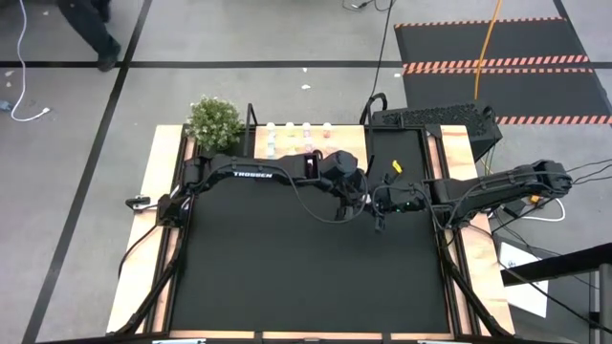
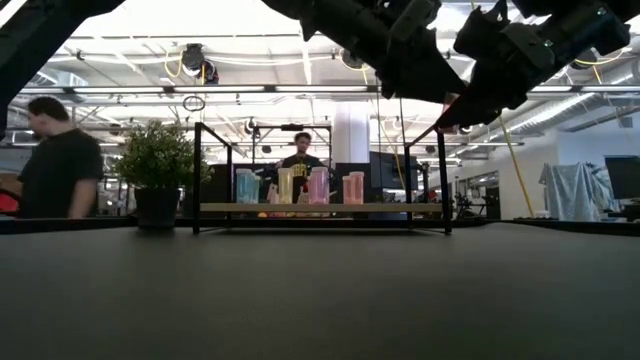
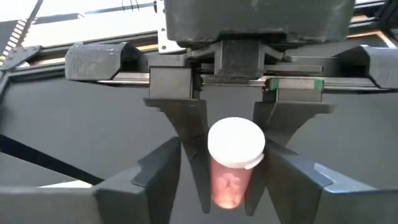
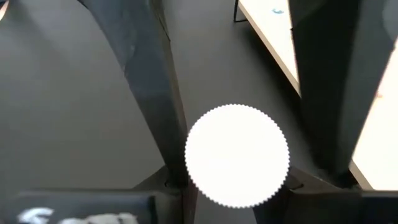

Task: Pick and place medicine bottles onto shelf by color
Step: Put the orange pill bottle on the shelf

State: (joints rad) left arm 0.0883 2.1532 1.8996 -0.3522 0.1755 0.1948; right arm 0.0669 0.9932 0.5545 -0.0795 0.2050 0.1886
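Above mid-table, right gripper (image 1: 381, 208) pinches a pink bottle (image 3: 231, 167), white cap up; left gripper (image 1: 356, 201) is half-open around it, contact unclear. "TROSSEN" on left arm (image 1: 253, 174). Farther back, several bottles (image 2: 298, 186) stand on shelf (image 2: 320, 207); plant (image 2: 157, 160) beside.

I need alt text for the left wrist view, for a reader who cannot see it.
A small pink medicine bottle with a white cap is held between the fingers of the right gripper, which faces the camera over the black table mat. The fingers of the left gripper stand open on either side of the bottle.
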